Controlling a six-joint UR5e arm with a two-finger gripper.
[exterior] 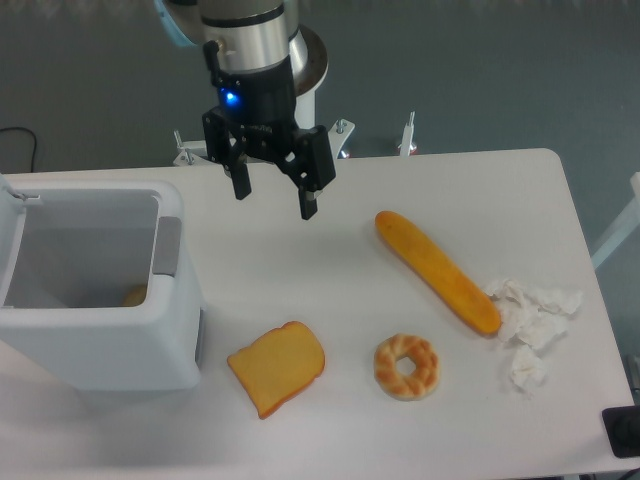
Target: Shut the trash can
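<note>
**Ana:** White tabletop (400,200), grey floor behind it. Where does the bin sit?

**Ben:** At 9 o'clock on the table. The trash can (100,345) is a big white box with its top uncovered; the lid (12,235) stands raised along its left edge, and a grey latch (166,247) sits on the right rim.

**Ana:** And the claw?

**Ben:** The gripper (275,198) hangs near 12 o'clock over the back of the table, its 2 fingers spread apart with nothing between them.

**Ana:** So which way must it go?

**Ben:** From the gripper the can lies toward 8 o'clock, and the lid is on the can's far side, beyond the opening. My guess is the arm has to cross over the whole mouth to get behind the lid and push it back toward 3 o'clock.

**Ana:** Anything inside?

**Ben:** 1 small orange-brown item (135,296) low against the right inner wall; I cannot tell what it is.

**Ana:** The rest?

**Ben:** A toast slice (277,368) at 6 o'clock, a doughnut (406,366) just right of it, a baguette (436,270) lying diagonally, and crumpled tissue (528,325) at its lower end, touching.
</note>
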